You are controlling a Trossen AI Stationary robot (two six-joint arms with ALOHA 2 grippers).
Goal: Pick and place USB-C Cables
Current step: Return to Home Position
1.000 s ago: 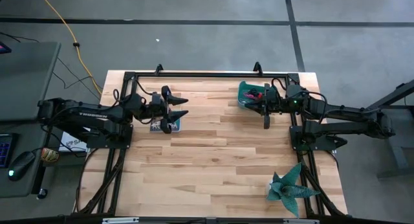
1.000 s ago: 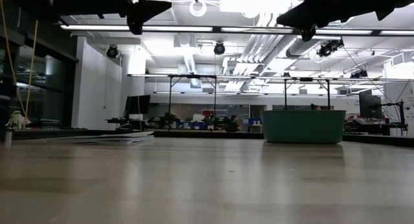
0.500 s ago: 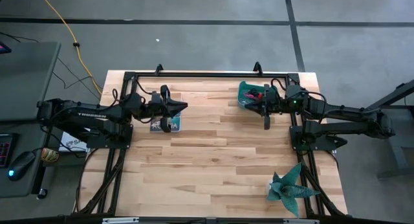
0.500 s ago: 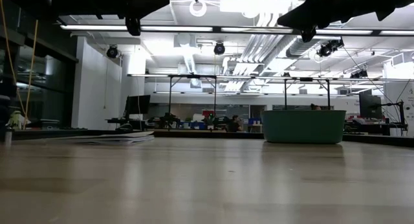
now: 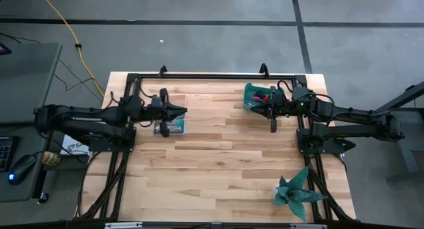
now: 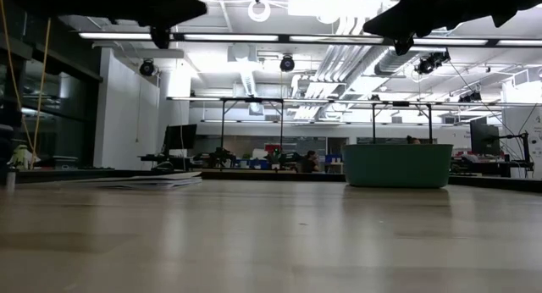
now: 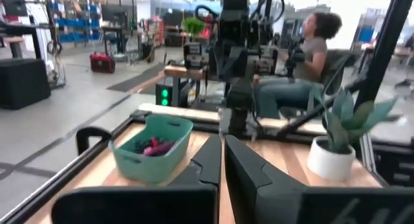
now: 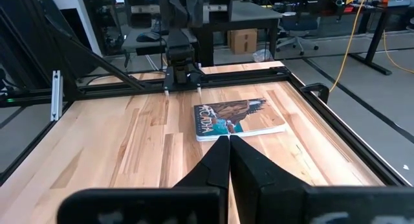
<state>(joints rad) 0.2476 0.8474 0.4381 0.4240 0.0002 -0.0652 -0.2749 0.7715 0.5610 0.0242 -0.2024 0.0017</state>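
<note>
A teal basket point(image 5: 250, 95) stands at the table's far right, also seen in the low view point(image 6: 398, 164) and the left wrist view point(image 7: 152, 160). USB-C cables lie inside it: a magenta-pink coil point(image 7: 155, 146) and a dark one point(image 7: 139, 145) show, and a red patch point(image 5: 260, 96) shows from above. My right gripper point(image 8: 228, 141) hangs shut over the basket's near side, pointing toward the table's left. My left gripper point(image 5: 183, 111) is shut on nothing above the far left of the table, over a book, pointing at the basket point(image 7: 223, 143).
A book point(image 5: 171, 128) with a blue-and-brown cover point(image 8: 238, 118) lies flat under my left gripper. A potted spiky plant point(image 5: 296, 192) stands at the near right. A black frame point(image 5: 212, 76) runs round the table. A person point(image 7: 310, 52) sits beyond the right edge.
My left gripper has shut with nothing between its fingers and has drawn back a little toward the table's left edge. The right arm has kept still.
</note>
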